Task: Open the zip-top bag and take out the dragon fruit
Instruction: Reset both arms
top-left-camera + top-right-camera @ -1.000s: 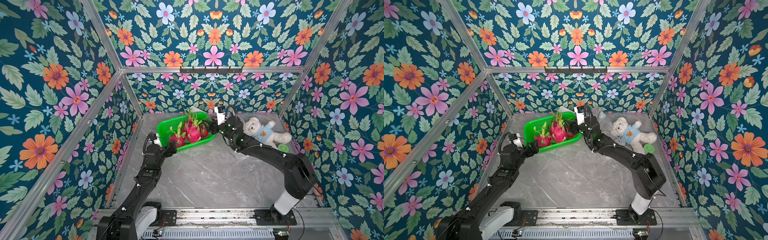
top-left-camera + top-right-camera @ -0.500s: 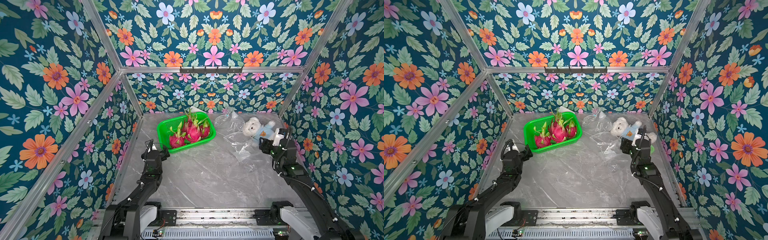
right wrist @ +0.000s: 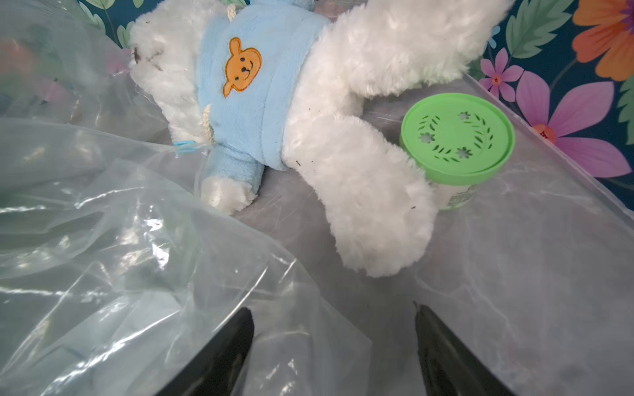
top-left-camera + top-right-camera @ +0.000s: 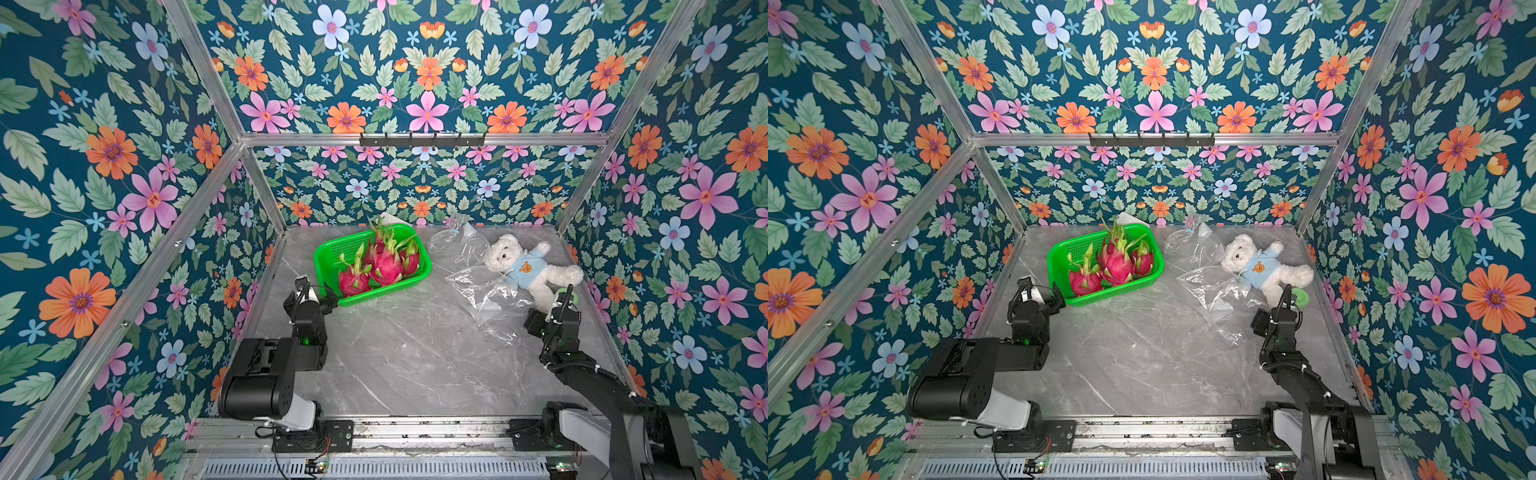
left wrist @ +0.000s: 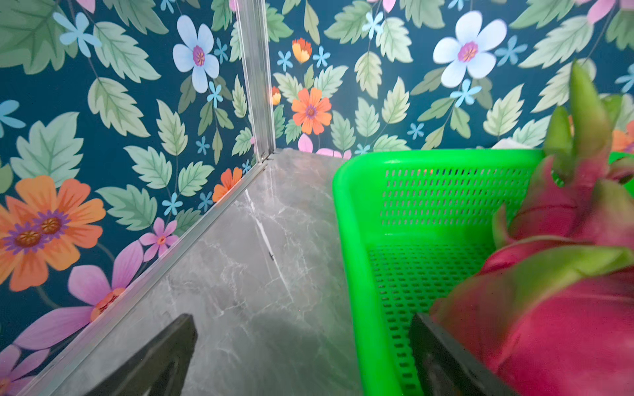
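As the dragon fruit [image 4: 384, 266] sits in the green basket [image 4: 328, 253] at eleven o'clock on the desk [image 4: 395, 365], and the zip-top bag [image 4: 482, 291] lies empty at two o'clock, I judge extraction complete — my left fingers [image 5: 161, 363] and right fingers [image 3: 223, 360] stand apart, holding nothing.

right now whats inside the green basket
The green basket holds dragon fruit, three clearly shown and a fourth partly hidden behind them. One end of its floor is bare; anything beneath the fruit is covered.
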Controlling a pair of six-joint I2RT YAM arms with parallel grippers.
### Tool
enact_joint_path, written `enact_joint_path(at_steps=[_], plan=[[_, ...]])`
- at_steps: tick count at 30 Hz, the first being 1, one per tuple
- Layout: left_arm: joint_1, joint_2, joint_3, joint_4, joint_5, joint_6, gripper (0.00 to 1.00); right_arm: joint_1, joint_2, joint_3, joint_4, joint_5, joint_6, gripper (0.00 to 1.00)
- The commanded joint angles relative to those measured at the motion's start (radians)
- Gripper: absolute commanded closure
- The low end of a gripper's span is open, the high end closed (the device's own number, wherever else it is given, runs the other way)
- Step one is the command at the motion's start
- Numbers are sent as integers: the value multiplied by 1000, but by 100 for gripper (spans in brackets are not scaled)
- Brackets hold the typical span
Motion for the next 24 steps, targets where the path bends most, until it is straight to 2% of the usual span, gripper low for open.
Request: enact_joint_path(at_steps=[1, 3, 7, 9, 11, 12, 14, 16, 18, 20, 24], plan=[[3, 17, -2, -32, 77, 61, 1, 3, 90, -4, 375, -35, -87, 25], [1, 39, -20, 49, 87, 79, 1, 2, 150, 15, 378, -63, -97, 25], [3, 33, 11, -26, 85, 72, 1, 21, 337, 1, 635, -111, -150, 26], [1, 31, 8, -25, 82, 72, 1, 39, 268, 54, 405, -144, -176, 26], [1, 34, 11, -26, 85, 71, 1, 44, 321, 75, 460, -145, -185, 26], [2, 32, 10, -28, 85, 71, 1, 42, 291, 93, 361, -147, -176, 25], [2, 32, 10, -28, 85, 71, 1, 42, 318, 79, 438, -140, -178, 1], [2, 32, 10, -30, 85, 71, 1, 42, 290, 92, 358, -141, -176, 1], [3, 33, 11, -27, 85, 71, 1, 42, 313, 80, 428, -138, -177, 1], [3, 33, 14, -35, 87, 69, 1, 42, 295, 89, 372, -139, -175, 1], [3, 32, 8, -26, 87, 73, 1, 43, 303, 85, 399, -141, -176, 1]])
